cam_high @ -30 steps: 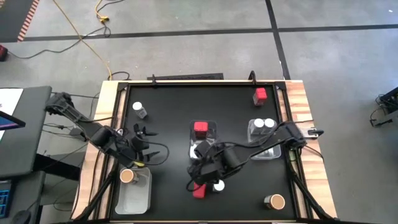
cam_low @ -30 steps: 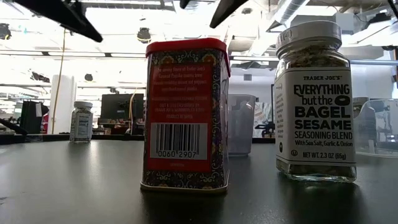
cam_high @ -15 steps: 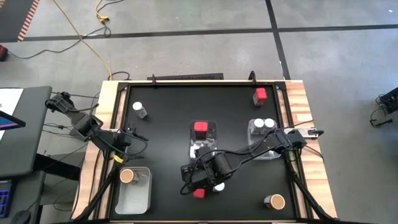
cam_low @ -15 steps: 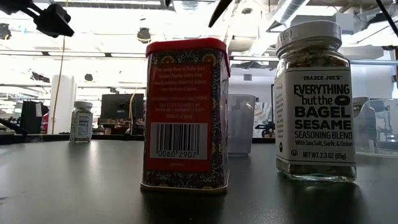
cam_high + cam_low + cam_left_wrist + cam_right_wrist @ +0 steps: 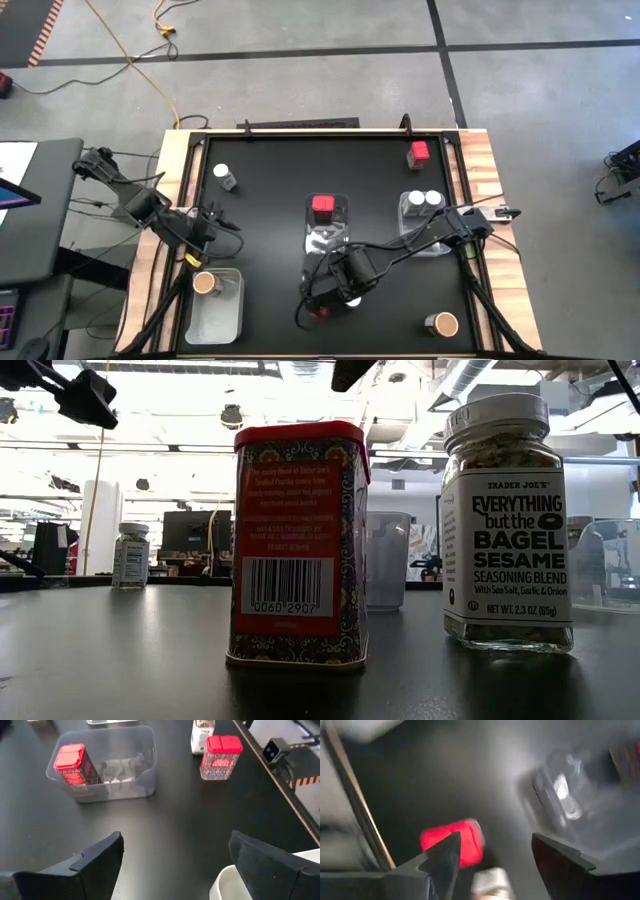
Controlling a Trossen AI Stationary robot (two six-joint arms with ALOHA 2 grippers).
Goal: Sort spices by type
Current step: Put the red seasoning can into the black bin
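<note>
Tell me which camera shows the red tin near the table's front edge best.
The low view: the red tin fills the frame, barcode readable. The high view shows only a red sliver under the right arm. The right wrist view shows its blurred top. The left wrist view misses it.

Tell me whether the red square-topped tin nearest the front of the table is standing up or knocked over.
Upright: the red square-topped tin stands on its base in the low view, lid on top, barcode label reading level.

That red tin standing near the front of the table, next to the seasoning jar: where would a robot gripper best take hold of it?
Probably from straight above, fingers closing on two opposite flat sides just under the lid. The red tin stands upright and square-sided, giving flat faces to press. The seasoning jar stands close on one side, so the sides facing away from it are the safer pair.
</note>
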